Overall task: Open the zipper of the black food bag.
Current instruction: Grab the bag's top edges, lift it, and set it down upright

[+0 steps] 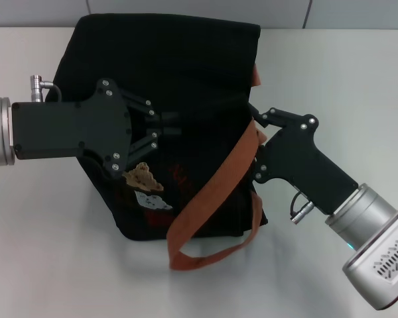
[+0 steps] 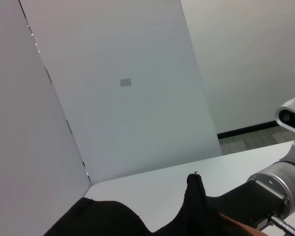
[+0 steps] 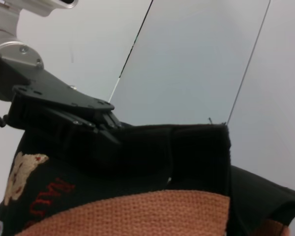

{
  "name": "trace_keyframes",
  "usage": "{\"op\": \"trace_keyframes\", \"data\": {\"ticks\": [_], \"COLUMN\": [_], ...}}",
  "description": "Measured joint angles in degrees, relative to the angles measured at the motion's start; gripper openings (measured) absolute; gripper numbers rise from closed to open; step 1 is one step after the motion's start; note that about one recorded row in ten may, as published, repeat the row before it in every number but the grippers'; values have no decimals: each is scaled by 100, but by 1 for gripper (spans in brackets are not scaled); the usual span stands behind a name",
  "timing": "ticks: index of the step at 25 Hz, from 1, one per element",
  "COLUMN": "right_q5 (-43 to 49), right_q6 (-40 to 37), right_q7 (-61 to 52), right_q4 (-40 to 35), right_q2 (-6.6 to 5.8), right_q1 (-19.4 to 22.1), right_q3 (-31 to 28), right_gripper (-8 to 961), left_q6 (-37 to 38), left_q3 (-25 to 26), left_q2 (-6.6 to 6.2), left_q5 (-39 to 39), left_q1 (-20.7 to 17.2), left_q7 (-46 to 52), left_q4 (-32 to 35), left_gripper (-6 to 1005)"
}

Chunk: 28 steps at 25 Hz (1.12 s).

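The black food bag point(image 1: 186, 73) lies in the middle of the white table, and its tan and white bear patches point(image 1: 144, 180) and reddish lettering face me. An orange-brown strap point(image 1: 215, 192) runs across its right side and loops onto the table. My left gripper point(image 1: 176, 124) reaches in from the left over the bag's middle, shut, with its tips pressed into the bag's fabric. My right gripper point(image 1: 251, 119) comes in from the right and touches the bag's edge by the strap. I cannot pick out the zipper against the black cloth.
The white table point(image 1: 331, 73) spreads around the bag. Grey partition panels point(image 2: 128, 98) stand behind it. In the right wrist view the left gripper point(image 3: 105, 125) rests on the bag's top edge point(image 3: 196, 132), with the strap point(image 3: 137, 214) close to the lens.
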<state>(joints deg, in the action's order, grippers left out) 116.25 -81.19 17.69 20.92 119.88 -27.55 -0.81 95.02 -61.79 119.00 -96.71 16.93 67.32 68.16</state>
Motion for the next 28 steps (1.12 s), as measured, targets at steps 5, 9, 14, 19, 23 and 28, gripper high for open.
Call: {"op": "trace_keyframes", "data": {"ticks": [5, 9, 14, 19, 23, 28], "right_q5": [51, 52, 59, 59, 59, 59], "right_q6": [111, 117, 117, 128, 285, 450], "right_q7": [-8, -11, -14, -18, -26, -36], "right_q4": [0, 0, 0, -17, -75, -120], "right_q2": [0, 0, 0, 0, 0, 0], "right_q1": [-38, -40, -40, -41, -4, 55], "right_q3": [2, 2, 3, 3, 3, 4], "right_gripper": [108, 52, 3, 17, 29, 43], "left_q6": [-1, 0, 0, 6, 41, 94], "left_q3": [5, 13, 20, 46, 307, 633], "left_q2": [0, 0, 0, -11, -33, -41], "left_q5": [-3, -7, -8, 160, 506, 619], "left_q1": [3, 3, 3, -53, -108, -109], "left_q7": [-33, -35, -43, -56, -190, -279], "left_q4": [-14, -14, -15, -38, -266, -509], "left_gripper": [87, 86, 86, 85, 85, 84]}}
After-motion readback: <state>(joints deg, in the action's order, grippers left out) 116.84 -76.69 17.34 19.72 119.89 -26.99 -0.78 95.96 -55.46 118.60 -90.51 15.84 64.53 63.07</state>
